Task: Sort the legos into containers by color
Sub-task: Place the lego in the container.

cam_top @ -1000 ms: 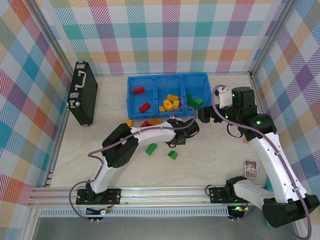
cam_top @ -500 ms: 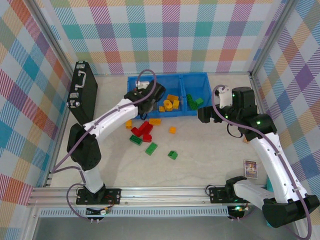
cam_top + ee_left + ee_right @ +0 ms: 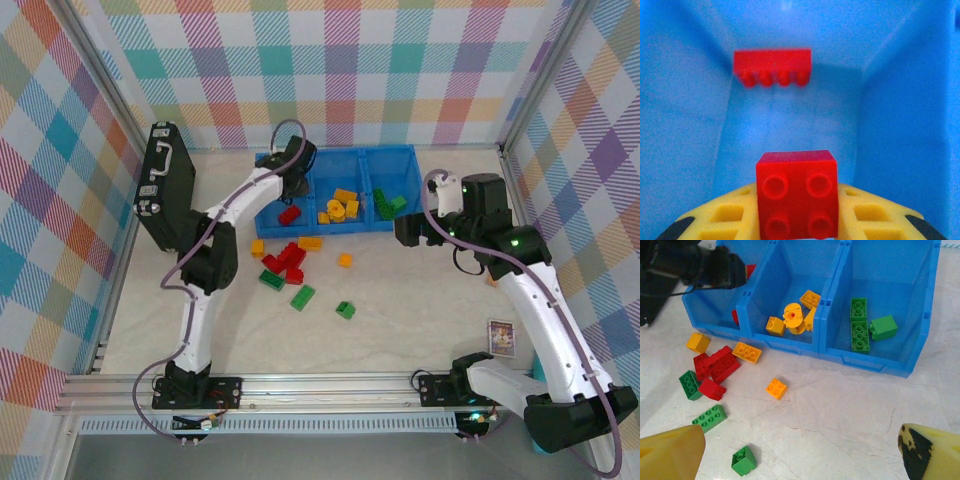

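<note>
the left gripper hangs over the left compartment of the blue bin, its jaws pinching a red two-by-two brick, studs facing the wrist camera. past it, against the far wall of that compartment, lies a long red brick. the middle compartment holds yellow-orange pieces; the right one holds green bricks.

the right gripper hovers above the table just near the bin's right end, its jaws spread wide, with nothing between the yellow fingers.

loose legos lie on the pale table on the near side of the bin: a cluster of red bricks with a green brick touching its left side, a long green brick, a small green brick nearest, and three orange bricks scattered around them. a black case leans at the far left.
</note>
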Controlling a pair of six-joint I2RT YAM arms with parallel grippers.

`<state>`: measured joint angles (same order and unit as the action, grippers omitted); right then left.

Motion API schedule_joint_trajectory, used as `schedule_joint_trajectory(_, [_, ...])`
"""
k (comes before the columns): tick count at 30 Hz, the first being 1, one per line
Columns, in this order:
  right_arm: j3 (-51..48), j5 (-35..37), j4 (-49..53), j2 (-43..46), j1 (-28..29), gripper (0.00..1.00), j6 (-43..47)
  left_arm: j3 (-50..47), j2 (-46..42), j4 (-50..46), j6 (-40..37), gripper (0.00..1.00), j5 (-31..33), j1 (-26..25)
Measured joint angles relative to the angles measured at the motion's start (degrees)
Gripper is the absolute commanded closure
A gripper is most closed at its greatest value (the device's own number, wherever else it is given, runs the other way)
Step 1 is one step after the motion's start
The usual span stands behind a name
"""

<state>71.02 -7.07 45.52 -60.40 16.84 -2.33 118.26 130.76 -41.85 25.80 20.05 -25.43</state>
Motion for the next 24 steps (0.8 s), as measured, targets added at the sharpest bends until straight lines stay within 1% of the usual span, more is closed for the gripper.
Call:
schedule_joint_trajectory(2, [0.0, 0.0, 0.0, -0.15, 0.0, 0.01, -0.07, 4.5, 3.23, -0.61, -0.87, 0.68, -0.52, 0.52])
schedule_joint_trajectory(4, [0.0, 0.0, -0.02, -0.37, -0.02, 0.01, -0.2, 6.67, 4.66, -1.09, -1.75, 0.65, -1.11, 0.87])
schedule_joint_trajectory(7, [0.0, 0.0, -0.02, -1.09, -0.02, 0.01, -0.2, 8.66, 5.22, -2.08, -3.32, 0.55, -1.25, 1.27])
schedule_joint_trajectory(11, [0.0, 0.0, -0.04, -2.21, 0.0, 0.01, -0.22, 11.04, 5.31, -2.6, -4.96, 0.49, -2.08, 1.62])
schedule_joint_trajectory(14, [0.0, 0.0, -0.2, -2.97, -0.02, 0.01, -0.22, 11.34, 5.29, -2.84, -6.08, 0.46, -2.43, 1.64])
schedule_joint_trajectory(17, [0.0, -0.02, -0.46, -3.48, 0.0, 0.01, -0.22, 11.02, 4.87, -3.21, -6.86, 0.46, -2.51, 1.7])
schedule_joint_trajectory(19, [0.0, -0.04, -0.48, -3.54, -0.02, 0.01, -0.24, 8.07, 2.78, -3.06, -7.32, 0.46, -2.69, 1.73])
schedule_joint_trajectory(21, [0.0, -0.07, -0.5, -3.52, 0.0, 0.01, -0.26, 2.03, -1.62, -2.38, -7.48, 0.47, -2.97, 1.73])
schedule_joint_trajectory(24, [0.0, -0.04, -0.76, -3.52, -0.02, 0.01, -0.35, -10.93, -12.17, -0.57, -7.41, 0.47, -3.34, 1.46])
